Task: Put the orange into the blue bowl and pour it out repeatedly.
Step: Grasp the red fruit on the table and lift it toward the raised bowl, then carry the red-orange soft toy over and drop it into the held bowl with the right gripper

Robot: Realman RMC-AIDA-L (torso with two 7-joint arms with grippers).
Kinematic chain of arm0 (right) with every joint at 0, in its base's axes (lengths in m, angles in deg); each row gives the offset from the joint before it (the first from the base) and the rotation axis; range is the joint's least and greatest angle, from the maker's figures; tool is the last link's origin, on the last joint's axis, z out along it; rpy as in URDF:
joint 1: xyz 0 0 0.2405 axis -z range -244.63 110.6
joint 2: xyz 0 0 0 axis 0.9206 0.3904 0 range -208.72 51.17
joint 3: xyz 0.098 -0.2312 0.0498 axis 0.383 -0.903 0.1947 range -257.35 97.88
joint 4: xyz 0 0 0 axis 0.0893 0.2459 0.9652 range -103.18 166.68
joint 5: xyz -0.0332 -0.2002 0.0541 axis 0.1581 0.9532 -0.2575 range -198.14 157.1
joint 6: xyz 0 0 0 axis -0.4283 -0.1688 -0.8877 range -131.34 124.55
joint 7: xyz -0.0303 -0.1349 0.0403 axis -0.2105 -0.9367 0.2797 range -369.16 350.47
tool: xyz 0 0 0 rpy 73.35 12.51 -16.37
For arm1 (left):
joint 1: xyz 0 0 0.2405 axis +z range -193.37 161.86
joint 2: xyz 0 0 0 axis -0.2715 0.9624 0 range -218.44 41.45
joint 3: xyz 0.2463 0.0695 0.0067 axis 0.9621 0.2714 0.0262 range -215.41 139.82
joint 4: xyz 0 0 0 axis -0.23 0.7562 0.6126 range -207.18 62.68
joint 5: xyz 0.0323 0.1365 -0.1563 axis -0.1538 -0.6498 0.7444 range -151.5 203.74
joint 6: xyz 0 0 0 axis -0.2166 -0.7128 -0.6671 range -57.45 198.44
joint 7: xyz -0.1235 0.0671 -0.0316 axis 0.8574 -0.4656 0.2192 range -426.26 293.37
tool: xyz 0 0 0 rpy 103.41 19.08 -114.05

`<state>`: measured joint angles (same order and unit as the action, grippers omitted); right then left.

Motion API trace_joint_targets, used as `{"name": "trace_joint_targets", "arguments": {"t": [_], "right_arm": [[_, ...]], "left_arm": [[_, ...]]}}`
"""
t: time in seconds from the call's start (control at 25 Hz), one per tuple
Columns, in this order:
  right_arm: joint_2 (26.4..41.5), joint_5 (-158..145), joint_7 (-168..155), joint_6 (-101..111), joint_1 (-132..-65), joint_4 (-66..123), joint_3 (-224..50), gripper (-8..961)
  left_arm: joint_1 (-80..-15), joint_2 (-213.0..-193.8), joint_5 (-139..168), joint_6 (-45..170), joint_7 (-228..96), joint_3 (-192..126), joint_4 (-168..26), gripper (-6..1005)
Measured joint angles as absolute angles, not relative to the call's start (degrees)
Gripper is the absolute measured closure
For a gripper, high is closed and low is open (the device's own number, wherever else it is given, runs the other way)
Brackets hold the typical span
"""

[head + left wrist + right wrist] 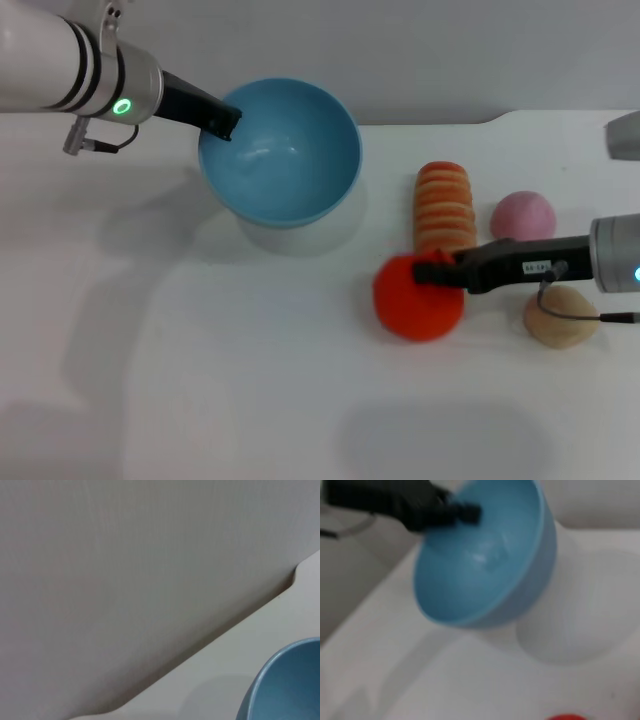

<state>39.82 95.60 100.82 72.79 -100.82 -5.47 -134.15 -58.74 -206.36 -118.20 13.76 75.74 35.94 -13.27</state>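
Note:
The light blue bowl [285, 160] is empty, lifted off the white table and tilted with its opening towards me. My left gripper [225, 122] is shut on its far-left rim. The bowl also shows in the left wrist view [290, 685] and in the right wrist view [485, 560], where the left gripper [467, 514] pinches the rim. The red-orange orange [410, 305] is just above the table to the right of the bowl and nearer me. My right gripper [435, 270] reaches in from the right and holds the orange's upper right side. A sliver of the orange [565, 717] shows in the right wrist view.
An orange-and-cream striped loaf [443, 205] lies just behind the orange. A pink round toy [523, 216] and a tan bun [560, 316] lie at the right, by my right arm. The table's back edge [560, 115] meets a grey wall.

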Motion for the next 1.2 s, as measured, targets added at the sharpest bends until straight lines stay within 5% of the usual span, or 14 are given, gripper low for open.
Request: {"name": "trace_joint_targets", "arguments": {"t": [0.52, 0.92, 1.2], "right_arm": [[39.67, 80.13, 99.97, 91.13, -97.55, -27.63, -132.74, 842], [39.56, 81.29, 99.59, 82.47, -102.40, -16.05, -136.39, 907], [39.74, 83.49, 99.57, 81.59, -104.00, -12.84, -137.43, 859]], "left_arm": [[-61.43, -206.60, -117.82, 0.37, 76.23, 37.10, -12.74, 1000], [-60.65, -206.90, -110.83, 0.11, 76.38, 45.44, -12.66, 1000], [-60.39, -206.72, -109.59, 0.73, 76.28, 46.54, -12.58, 999]]}}
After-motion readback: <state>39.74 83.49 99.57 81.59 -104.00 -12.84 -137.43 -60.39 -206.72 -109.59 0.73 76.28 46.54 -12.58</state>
